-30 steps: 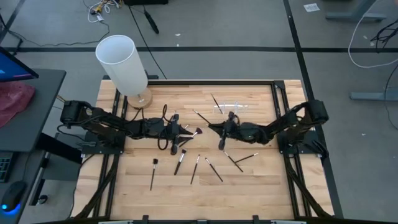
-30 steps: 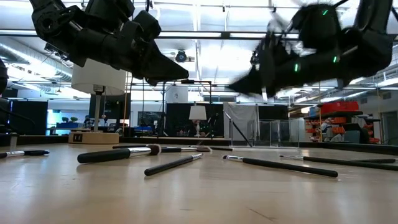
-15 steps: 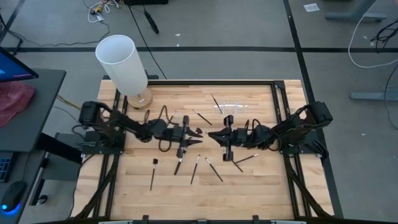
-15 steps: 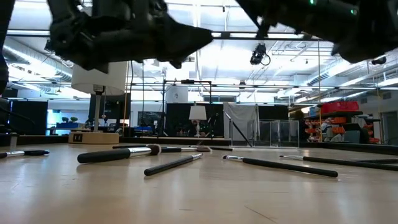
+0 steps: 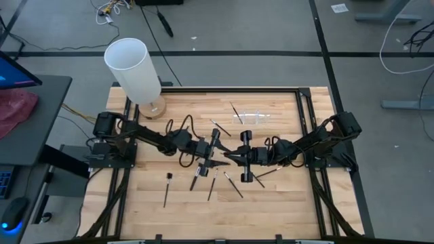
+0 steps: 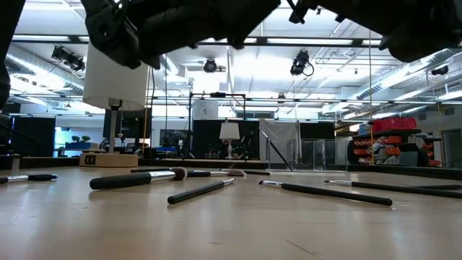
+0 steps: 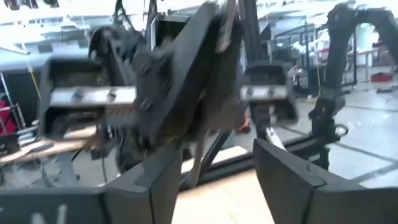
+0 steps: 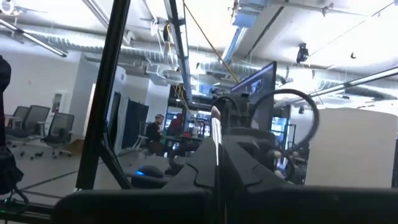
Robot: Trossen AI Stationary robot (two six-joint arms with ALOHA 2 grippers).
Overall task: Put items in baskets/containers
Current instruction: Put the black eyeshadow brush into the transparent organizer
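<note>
**Between the two grippers: getting one brush to the holder cleanly**

At mid-table the left gripper (image 5: 215, 150) and right gripper (image 5: 229, 157) meet nose to nose, almost touching. The right gripper is clamped tight on a thin brush (image 8: 216, 134), whose metal ferrule and bristle tip rise from between its closed fingers in the right wrist view. The left gripper's fingers (image 7: 283, 180) stand spread apart with nothing between them, facing the right gripper head-on.

The clear holder (image 5: 252, 115) sits beyond the right gripper, toward the far edge of the table (image 5: 285, 203). It is a little to that gripper's outer side and well apart from the white cylinder (image 5: 133, 68).

The step in hand looks like handing this brush to the left gripper. To do it well, the left gripper should close on the brush before the right one lets go, so the brush stays held throughout. The left gripper should then keep the brush near upright, lower its end inside the holder's rim, and only then let go.

More loose brushes (image 5: 234, 184) lie on the table just beneath and nearer than both grippers.
</note>
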